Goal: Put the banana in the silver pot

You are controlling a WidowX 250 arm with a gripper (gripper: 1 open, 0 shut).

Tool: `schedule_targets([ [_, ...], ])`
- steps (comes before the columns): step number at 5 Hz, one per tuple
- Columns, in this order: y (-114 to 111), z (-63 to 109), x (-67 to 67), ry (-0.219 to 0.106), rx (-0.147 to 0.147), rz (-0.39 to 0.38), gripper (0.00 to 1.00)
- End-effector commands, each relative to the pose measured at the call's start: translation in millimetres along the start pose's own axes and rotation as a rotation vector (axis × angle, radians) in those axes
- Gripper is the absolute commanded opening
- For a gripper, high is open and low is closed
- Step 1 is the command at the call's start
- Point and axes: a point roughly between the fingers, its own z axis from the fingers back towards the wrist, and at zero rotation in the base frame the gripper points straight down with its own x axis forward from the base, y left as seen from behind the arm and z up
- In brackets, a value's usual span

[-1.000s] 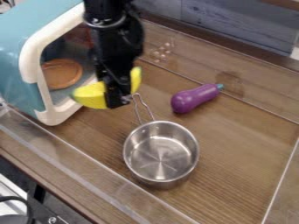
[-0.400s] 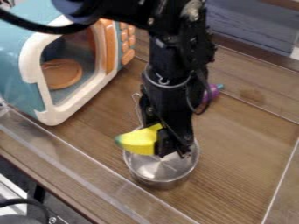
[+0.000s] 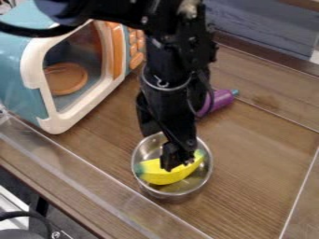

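The yellow banana (image 3: 167, 171) lies inside the silver pot (image 3: 206, 175), curved along its front-left wall. My gripper (image 3: 176, 153) hangs straight down over the pot, its dark fingers just above the banana and spread apart, no longer closed on it. The black arm hides the back of the pot and its wire handle.
A teal-and-cream toy microwave (image 3: 50, 65) stands at the left. A purple toy eggplant (image 3: 222, 97) lies behind the arm to the right. The wooden table's front edge (image 3: 88, 191) runs close to the pot.
The gripper carried the banana from beside the microwave to over the pot, lowered it, and spread its fingers. The banana now rests in the pot.
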Motion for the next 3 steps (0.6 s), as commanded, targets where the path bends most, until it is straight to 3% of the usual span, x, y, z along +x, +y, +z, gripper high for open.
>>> schedule_targets([
  [1,11,12.9,11.6,-0.053,0.019,0.035,1.00],
  [3,13,47.1,4.7,-0.100,0.026,0.054,1.00],
])
